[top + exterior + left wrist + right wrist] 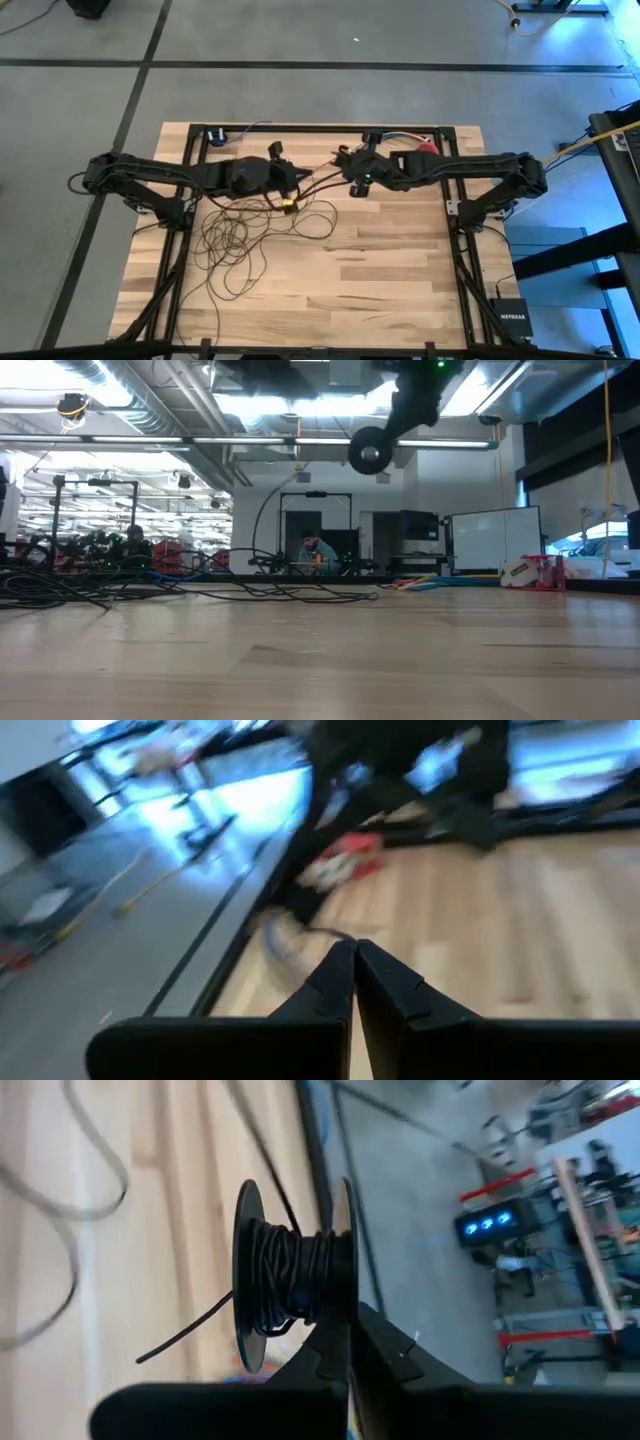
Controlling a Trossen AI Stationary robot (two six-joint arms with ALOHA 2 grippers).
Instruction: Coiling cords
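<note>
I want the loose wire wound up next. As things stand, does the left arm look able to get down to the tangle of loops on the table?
Probably yes. The loose cords lie bare on the table just beside the left gripper, with nothing over them. Its fingers are shut, though, so it must open first.

The only readable text is the word "NETGEAR" in white letters on a small black box (511, 318) at the right edge of the table.
</note>
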